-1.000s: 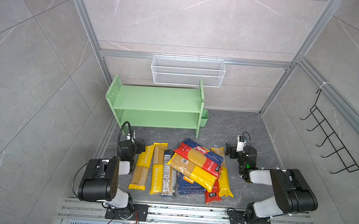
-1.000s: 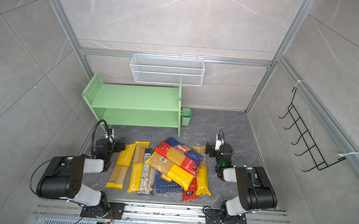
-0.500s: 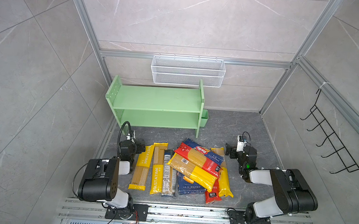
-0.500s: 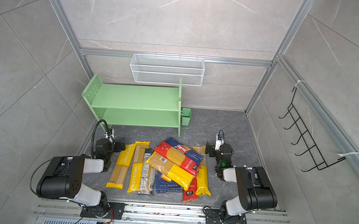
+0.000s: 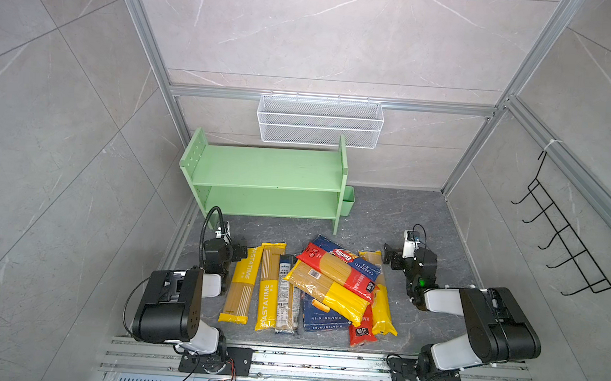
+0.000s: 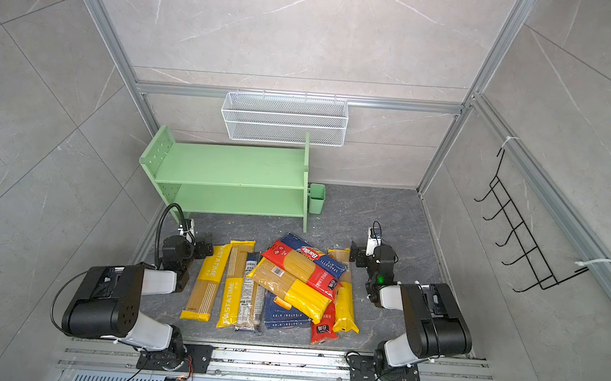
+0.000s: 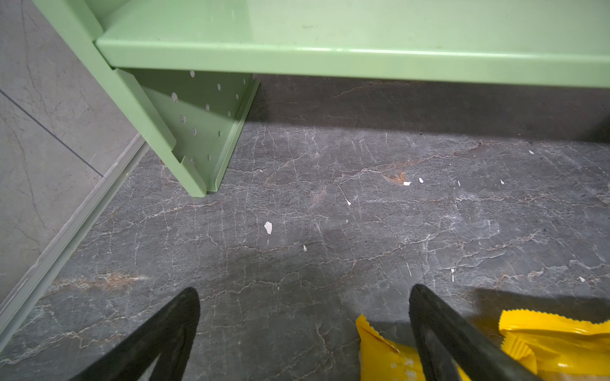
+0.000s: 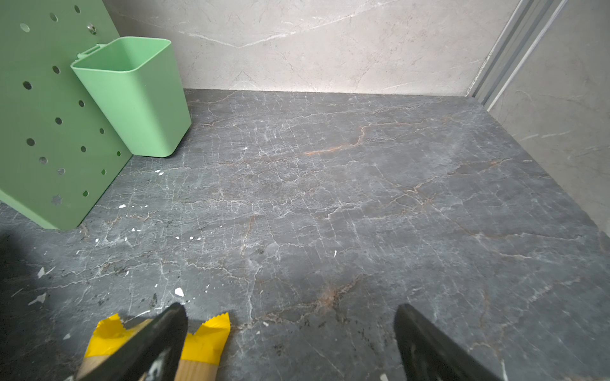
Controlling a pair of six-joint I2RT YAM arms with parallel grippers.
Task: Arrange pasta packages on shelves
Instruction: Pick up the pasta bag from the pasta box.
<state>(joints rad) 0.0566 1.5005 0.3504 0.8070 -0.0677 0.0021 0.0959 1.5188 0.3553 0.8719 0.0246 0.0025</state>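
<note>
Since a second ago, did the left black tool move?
No. The left black tool sits equally near the front leg of the pale green two-tier shelf unit.

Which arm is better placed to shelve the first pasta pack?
Left, probably: the left end effector, open, sits beside a flat, unstacked PASTATIME pack just before the shelf; the right end effector borders the overlapped pile.

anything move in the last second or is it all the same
Nothing visibly changed. The left gripper and the right gripper are open and empty, as before. The pasta packages lie in the same pile in front of the shelves, which are still bare.
</note>
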